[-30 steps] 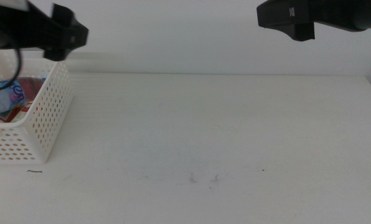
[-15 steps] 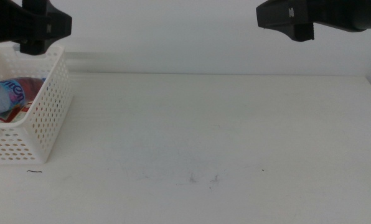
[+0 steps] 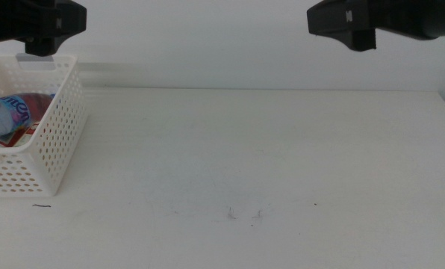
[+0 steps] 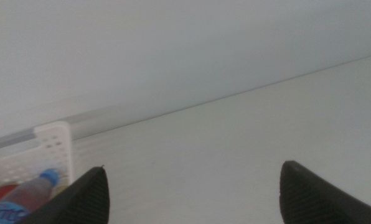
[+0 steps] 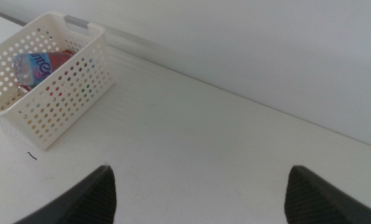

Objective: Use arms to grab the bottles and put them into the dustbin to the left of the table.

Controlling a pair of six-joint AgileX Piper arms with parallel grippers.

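The white perforated dustbin [image 3: 54, 142] stands at the table's left edge. Inside it lies a clear-blue water bottle [image 3: 2, 112] with a blue cap [image 4: 48, 176], on top of something red [image 3: 37, 100]. My left gripper [image 3: 54, 26] hangs high above the bin's far rim. In the left wrist view its jaws [image 4: 195, 167] are wide apart and hold nothing. My right gripper [image 3: 342, 26] is raised at the upper right, far from the bin. It is open and empty [image 5: 199, 168], and its wrist view shows the dustbin [image 5: 67, 93] with the bottle [image 5: 35, 65] in it.
The white table [image 3: 267, 149] bears only a few small dark scuff marks [image 3: 241, 215] near the front. A plain white wall rises behind it. The bin's grey handle strip [image 5: 76, 22] is on its far rim.
My left gripper has drawn back up and to the left, away from the bin's right wall. Its cable loop no longer hangs in front of the bottle. The right arm has not moved.
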